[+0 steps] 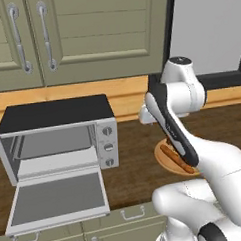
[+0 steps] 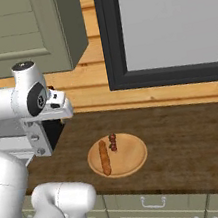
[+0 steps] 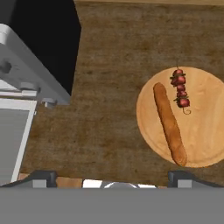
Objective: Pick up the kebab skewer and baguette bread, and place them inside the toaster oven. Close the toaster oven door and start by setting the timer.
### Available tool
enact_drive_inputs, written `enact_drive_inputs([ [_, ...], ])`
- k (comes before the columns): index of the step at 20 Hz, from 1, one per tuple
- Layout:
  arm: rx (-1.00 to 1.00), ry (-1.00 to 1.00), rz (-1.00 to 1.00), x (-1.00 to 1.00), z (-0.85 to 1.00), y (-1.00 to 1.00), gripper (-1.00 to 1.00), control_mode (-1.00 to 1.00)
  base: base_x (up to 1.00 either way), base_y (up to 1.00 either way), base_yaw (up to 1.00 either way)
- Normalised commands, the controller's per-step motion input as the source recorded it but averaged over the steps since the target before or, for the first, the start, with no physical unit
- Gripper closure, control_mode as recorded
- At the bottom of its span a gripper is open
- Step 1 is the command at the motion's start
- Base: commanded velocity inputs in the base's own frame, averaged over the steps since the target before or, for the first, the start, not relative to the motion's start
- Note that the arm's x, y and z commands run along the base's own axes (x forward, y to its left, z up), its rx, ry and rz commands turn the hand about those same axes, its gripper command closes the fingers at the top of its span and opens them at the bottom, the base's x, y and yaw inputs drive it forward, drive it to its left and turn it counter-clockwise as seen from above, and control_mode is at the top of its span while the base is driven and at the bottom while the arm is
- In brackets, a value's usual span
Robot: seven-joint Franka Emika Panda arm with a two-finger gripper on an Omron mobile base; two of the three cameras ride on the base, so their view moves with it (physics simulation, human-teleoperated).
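The toaster oven (image 1: 57,113) stands at the left of the dark wood counter, silver with a black top (image 3: 43,35). Its door (image 1: 56,198) hangs down flat, and the grey inside is bare. To its right a round wooden plate (image 3: 205,127) carries the orange-brown baguette bread (image 3: 169,124) and, beside it, the shorter kebab skewer (image 3: 180,89) with dark red chunks. In the right base view the baguette (image 2: 105,157) and skewer (image 2: 113,142) lie side by side on the plate (image 2: 131,152). My gripper (image 3: 113,177) hovers open and empty well above the counter, between oven and plate.
Three round knobs (image 1: 109,145) sit on the oven's right face. Olive wall cabinets (image 1: 48,36) hang over the oven, and a dark-framed window (image 2: 166,19) rises behind the plate. Drawer fronts (image 2: 153,202) run under the counter's front edge. My arm hides part of the plate (image 1: 164,160) in the left base view.
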Motion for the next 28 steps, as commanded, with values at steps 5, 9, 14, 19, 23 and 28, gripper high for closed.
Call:
enact_drive_inputs([
  [5, 0.05, -0.19, -0.05, -0.78, -0.09, 0.99, -1.0, -1.0, 0.0, 0.0, 0.0],
  [9, 0.18, 0.07, -0.11, 0.08, -0.33, 0.95, -1.0, -1.0, 0.0, 0.0, 0.0],
  [14, 0.0, -0.17, -0.11, -0.01, -0.09, 1.0, -1.0, -1.0, 0.0, 0.0, 0.0],
  [19, 0.0, -0.34, -0.14, 0.0, 0.0, 1.0, -1.0, -1.0, 0.0, 0.0, 0.0],
  [23, 0.0, -0.29, -0.06, 0.07, 0.0, 1.0, -1.0, -1.0, 0.0, 0.0, 0.0],
  [28, 0.0, -0.3, -0.01, 0.44, -0.01, 0.97, -1.0, -1.0, 0.0, 0.0, 0.0],
])
